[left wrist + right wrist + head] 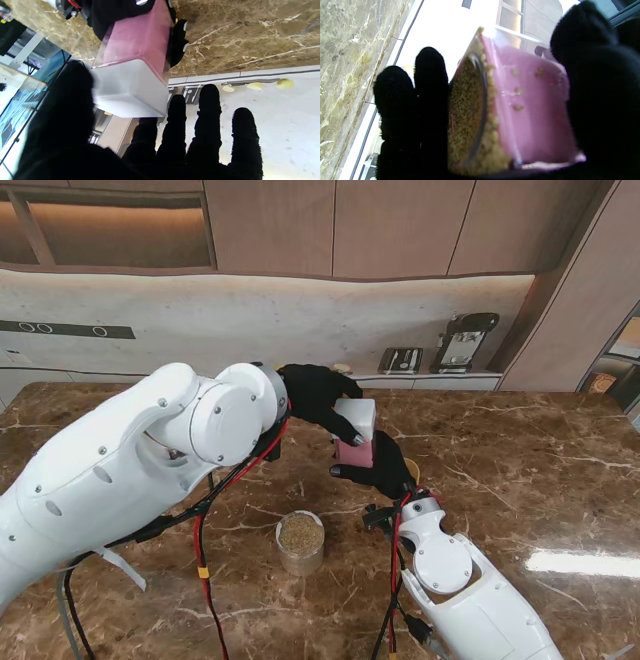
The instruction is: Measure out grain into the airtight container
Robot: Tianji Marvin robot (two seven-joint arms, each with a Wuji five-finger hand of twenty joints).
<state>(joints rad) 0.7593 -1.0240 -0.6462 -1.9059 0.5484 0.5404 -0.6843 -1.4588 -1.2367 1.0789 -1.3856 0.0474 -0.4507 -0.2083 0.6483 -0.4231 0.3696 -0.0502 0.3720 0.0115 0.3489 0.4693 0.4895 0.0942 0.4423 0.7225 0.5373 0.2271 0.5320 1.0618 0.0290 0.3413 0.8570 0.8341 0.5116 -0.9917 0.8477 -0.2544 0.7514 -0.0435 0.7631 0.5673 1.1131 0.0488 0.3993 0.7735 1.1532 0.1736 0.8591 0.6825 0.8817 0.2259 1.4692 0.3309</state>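
Brown marble runs under both my arms, with a pale backsplash and wooden cabinets beyond it. Nearest to me on that counter (520,480) stands a small round jar (300,542), open and filled with tan grain, between my two forearms and apart from both hands.

Farther from me, my right hand (378,470) is closed around the pink box (354,451), thumb on one side and fingers on the other; the right wrist view shows grain (470,117) heaped against one clear wall of it, so the box looks tilted. Above and just beyond it, my left hand (318,395) reaches over the white lid (357,418). Its thumb and fingers sit close on either side of the lid, but I cannot tell from the left wrist view whether they press on it or only frame it.

I judge the step to be working the lid while the box is held up off the counter. To do it well I should keep the right grip firm and level the box so no grain spills, and move the left hand straight along the lid's seat without twisting.
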